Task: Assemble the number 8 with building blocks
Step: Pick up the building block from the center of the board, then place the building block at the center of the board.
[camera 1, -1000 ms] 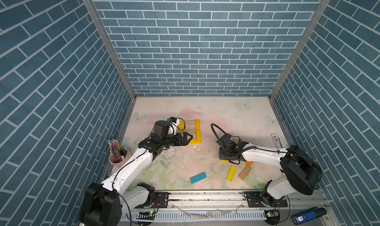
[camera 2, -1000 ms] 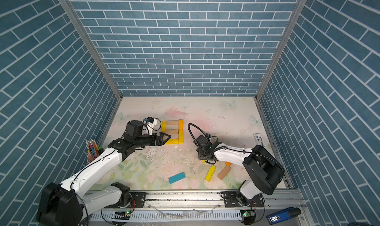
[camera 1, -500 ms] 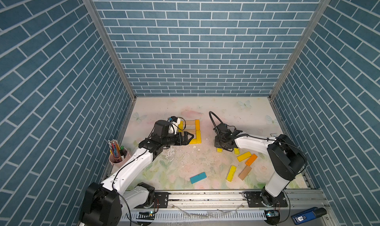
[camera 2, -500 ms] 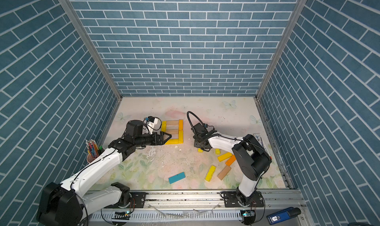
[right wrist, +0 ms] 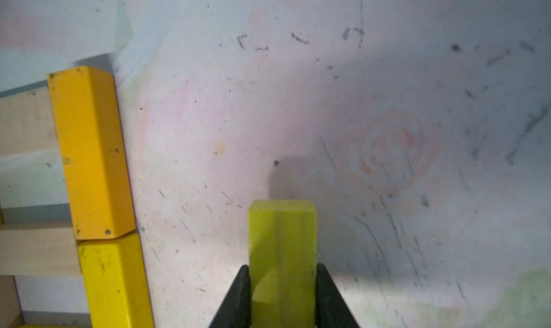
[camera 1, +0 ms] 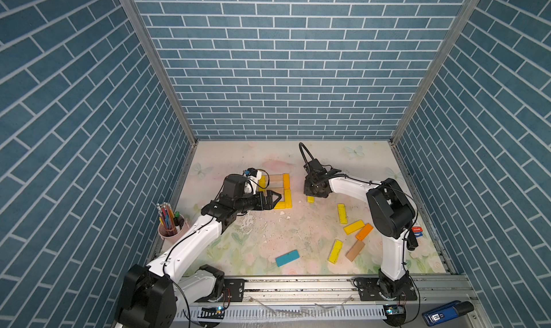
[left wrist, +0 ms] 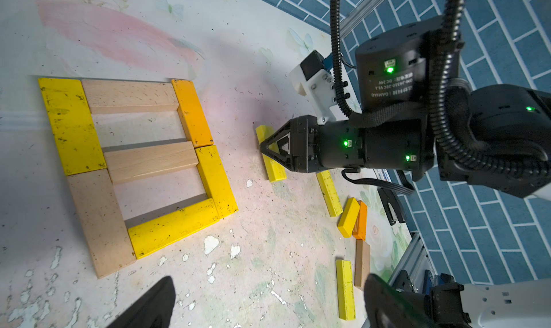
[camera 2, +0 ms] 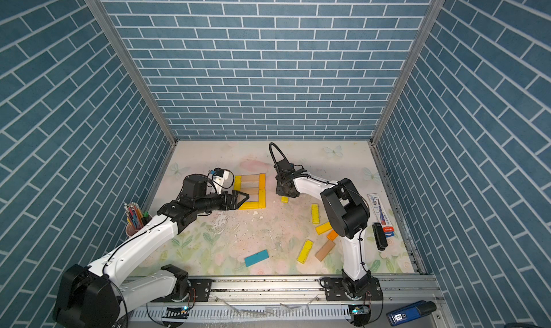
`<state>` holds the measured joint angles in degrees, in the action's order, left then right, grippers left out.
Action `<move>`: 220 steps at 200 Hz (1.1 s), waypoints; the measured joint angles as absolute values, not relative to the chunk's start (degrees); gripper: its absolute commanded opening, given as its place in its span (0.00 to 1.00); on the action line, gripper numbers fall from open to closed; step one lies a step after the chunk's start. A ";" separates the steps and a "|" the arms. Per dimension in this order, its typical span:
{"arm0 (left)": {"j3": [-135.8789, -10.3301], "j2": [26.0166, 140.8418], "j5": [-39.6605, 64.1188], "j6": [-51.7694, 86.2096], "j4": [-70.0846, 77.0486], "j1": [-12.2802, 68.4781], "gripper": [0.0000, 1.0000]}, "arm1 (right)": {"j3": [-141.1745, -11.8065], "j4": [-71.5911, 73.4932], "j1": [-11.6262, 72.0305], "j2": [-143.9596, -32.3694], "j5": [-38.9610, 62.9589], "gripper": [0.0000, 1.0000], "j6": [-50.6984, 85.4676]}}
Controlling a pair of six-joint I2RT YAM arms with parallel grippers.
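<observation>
- Right wrist view: right gripper, pressed shut on held yellow plank, with one black finger on each long side and the plank end sticking out past the tips.
- Same plank in both top views: at 3 o'clock of the plank figure, near it but not touching. Resting on the mat or just clear of it, hard to tell from these angles.
- Plank figure, best seen from the left wrist: seven planks flat on the mat, butted together into two closed cells, one above the other. Three yellow, one orange side plank, three tan, among them the tan crossbar shared by both cells. In a top view, at about 11 o'clock of mat centre.
- Left gripper: fingers spread wide with nothing between them, poised over the figure's 8 o'clock side.
- Loose cluster at 4 o'clock of mat centre: three yellow, one loose orange plank and one loose tan plank, all lying flat, the orange touching a yellow neighbour.
- Teal plank: alone at 6 o'clock, flat, near the front edge.
- Pen cup: at 8 o'clock, just off the mat's edge, full of pencils.
</observation>
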<state>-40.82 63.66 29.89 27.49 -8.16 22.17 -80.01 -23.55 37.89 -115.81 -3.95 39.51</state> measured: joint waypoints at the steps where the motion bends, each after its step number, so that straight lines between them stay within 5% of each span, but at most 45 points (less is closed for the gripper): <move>1: -40.82 63.66 29.87 27.51 -8.16 22.17 1.00 | -80.25 -23.64 37.87 -115.96 -3.92 0.30 39.48; 72: -40.80 64.79 29.87 27.66 -7.86 22.31 1.00 | -88.99 -27.44 37.54 -122.04 -3.33 0.32 37.04; 220: -40.80 65.65 29.89 28.67 -6.90 22.46 1.00 | -91.77 -28.91 37.47 -123.72 -2.61 0.57 35.64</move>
